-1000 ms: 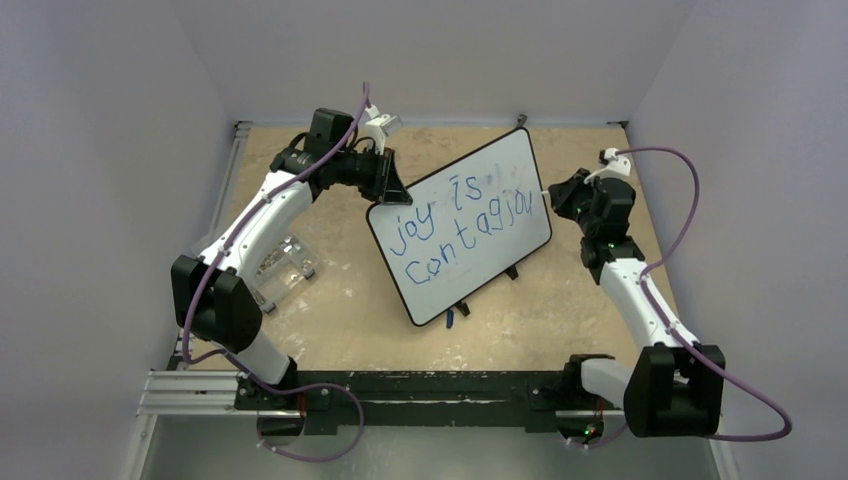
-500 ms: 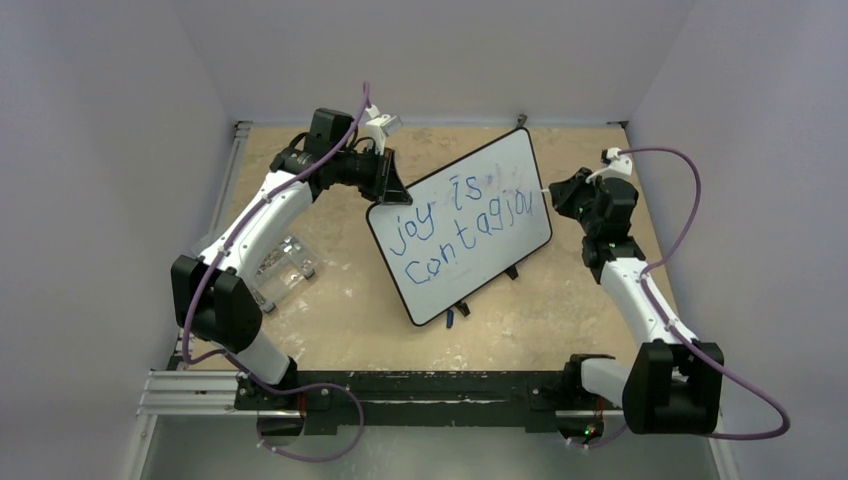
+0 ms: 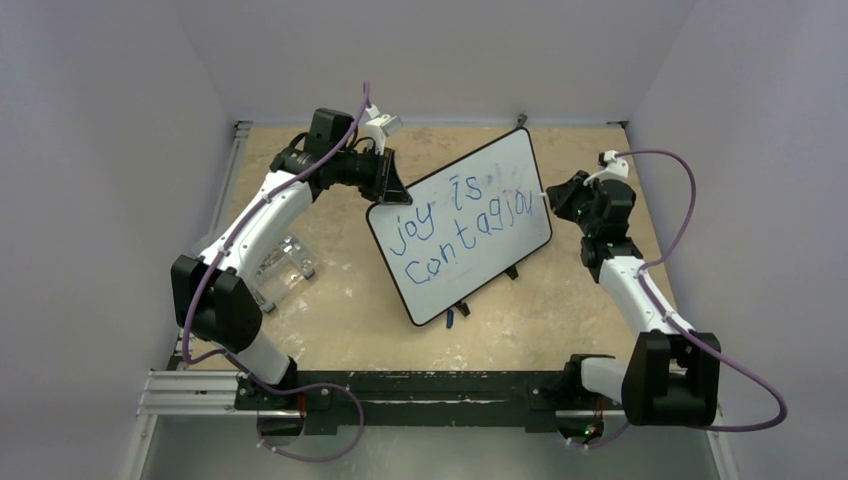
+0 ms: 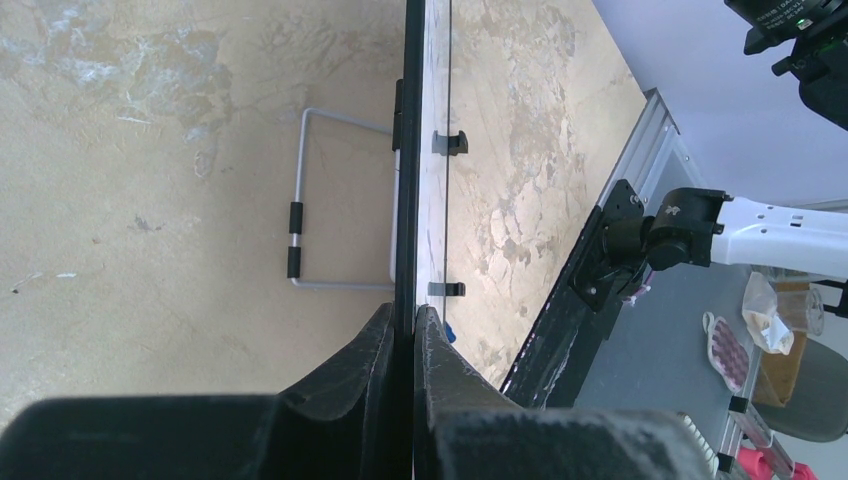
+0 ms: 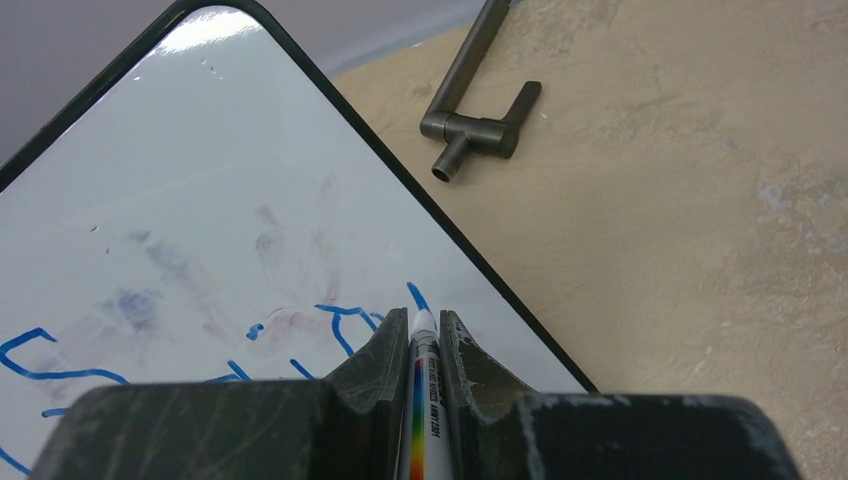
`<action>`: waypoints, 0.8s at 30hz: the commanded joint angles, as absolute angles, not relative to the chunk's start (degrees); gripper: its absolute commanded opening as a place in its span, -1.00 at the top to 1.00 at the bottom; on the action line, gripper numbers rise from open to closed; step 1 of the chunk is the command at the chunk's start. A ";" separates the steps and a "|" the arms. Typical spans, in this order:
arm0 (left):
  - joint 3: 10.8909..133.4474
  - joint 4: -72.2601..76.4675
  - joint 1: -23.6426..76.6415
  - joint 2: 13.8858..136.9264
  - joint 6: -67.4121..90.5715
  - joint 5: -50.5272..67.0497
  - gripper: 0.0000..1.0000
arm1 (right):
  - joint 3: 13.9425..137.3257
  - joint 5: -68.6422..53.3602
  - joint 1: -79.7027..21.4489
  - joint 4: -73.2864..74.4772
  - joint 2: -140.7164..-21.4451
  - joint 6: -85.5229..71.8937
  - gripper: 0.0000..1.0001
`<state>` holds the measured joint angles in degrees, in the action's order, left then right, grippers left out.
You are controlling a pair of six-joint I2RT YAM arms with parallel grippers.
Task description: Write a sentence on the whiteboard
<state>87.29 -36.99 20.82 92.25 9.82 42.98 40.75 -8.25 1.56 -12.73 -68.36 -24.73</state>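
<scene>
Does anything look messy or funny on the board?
Yes. The whiteboard sits crooked, pinched at its edge by the left gripper. The sentence reaches the right edge with "contagiou" unfinished, and faint purple smudges show near the marker in the right gripper.

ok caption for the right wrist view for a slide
The right gripper pinches a marker, tip by the last blue strokes of the sentence on the whiteboard.

A worn tan bench (image 3: 350, 310) carries the whiteboard (image 3: 470, 250) propped on its stand, a clear plastic holder (image 3: 283, 265) to the left, and a dark metal fitting (image 5: 480, 125) at the back.
</scene>
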 commanded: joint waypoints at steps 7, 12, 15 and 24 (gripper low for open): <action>88.33 -34.54 20.92 91.27 5.80 39.24 1.00 | 40.08 -10.50 2.01 -17.12 -69.33 -25.47 1.00; 88.33 -34.66 20.92 91.21 5.76 39.24 1.00 | 40.13 -10.64 2.02 -17.18 -69.33 -25.42 1.00; 88.28 -34.69 20.92 91.20 5.78 39.25 1.00 | 40.08 -10.72 2.11 -17.23 -69.43 -25.47 1.00; 88.33 -34.71 20.92 90.88 5.63 39.05 1.00 | 40.04 -10.72 2.33 -17.07 -69.25 -25.36 1.00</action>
<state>87.29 -37.01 20.82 92.25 9.76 42.94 40.34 -10.07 1.96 -14.70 -69.43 -24.99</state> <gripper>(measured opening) 0.063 0.100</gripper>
